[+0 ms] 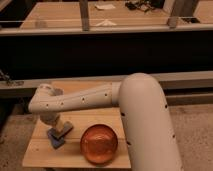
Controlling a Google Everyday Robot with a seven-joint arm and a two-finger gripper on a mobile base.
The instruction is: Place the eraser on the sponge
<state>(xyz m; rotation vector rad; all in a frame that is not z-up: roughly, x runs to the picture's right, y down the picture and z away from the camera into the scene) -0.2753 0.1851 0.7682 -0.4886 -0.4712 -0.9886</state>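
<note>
On the small wooden table [75, 152], toward its left side, a blue sponge [55, 139] lies flat. A grey-brown block, the eraser [62, 130], rests on top of it, overlapping its upper right part. My white arm reaches from the right and bends down at the left, with the gripper [54, 122] directly above and touching the eraser. The arm's wrist hides the fingers.
An orange bowl [99, 144] stands on the table just right of the sponge, near the front edge. Behind the table runs a dark barrier with a long wooden counter [100, 15] beyond it. Concrete floor surrounds the table.
</note>
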